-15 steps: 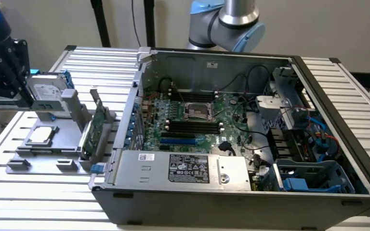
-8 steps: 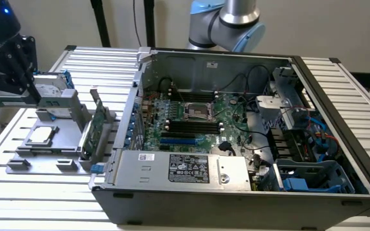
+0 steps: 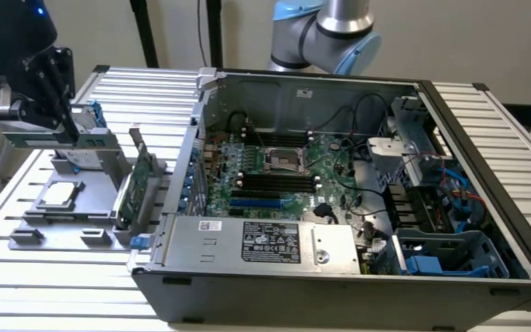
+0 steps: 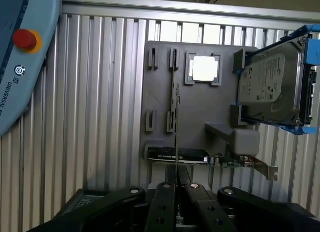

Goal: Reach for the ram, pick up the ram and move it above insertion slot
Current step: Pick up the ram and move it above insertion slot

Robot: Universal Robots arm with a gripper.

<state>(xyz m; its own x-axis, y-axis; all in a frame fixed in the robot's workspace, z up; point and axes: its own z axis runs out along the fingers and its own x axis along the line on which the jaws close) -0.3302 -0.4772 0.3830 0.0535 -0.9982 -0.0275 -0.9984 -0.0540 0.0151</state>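
Black gripper [image 4: 177, 184] pinched shut on the ram [image 4: 176, 123], a thin green stick seen edge-on, standing in the grey plastic holder tray [image 4: 200, 117]. Silver hard drive [image 4: 270, 84] in blue rails sits beside it. Open metal computer case [image 3: 339, 200] lies near, on ribbed aluminium table [image 3: 53, 290].

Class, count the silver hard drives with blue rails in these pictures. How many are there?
1: the hard drive stands tilted on the grey holder beside the computer case. Others may be hidden inside the case.
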